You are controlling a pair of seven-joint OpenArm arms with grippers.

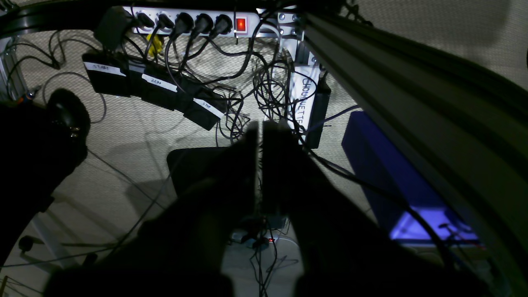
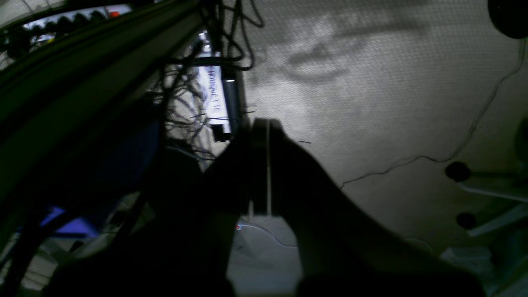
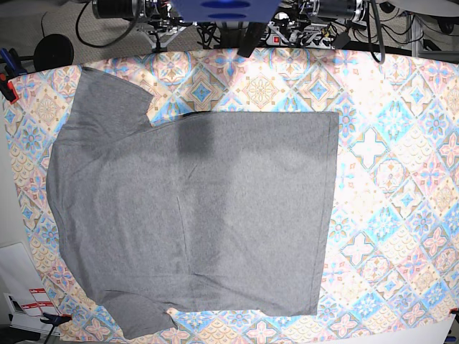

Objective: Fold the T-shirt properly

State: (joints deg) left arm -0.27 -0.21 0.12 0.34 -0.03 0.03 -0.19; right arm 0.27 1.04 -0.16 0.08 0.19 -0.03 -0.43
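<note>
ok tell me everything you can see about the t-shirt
The T-shirt is plain heather grey, apparently soft knit, with no print. It lies spread flat and unfolded on the patterned cloth, turned sideways in the base view: both short sleeves are at the left, one at the top, one at the bottom, and the straight hem runs down the right. A faint shadow crosses its upper middle. Nothing else touches it; no gripper is on it.
</note>
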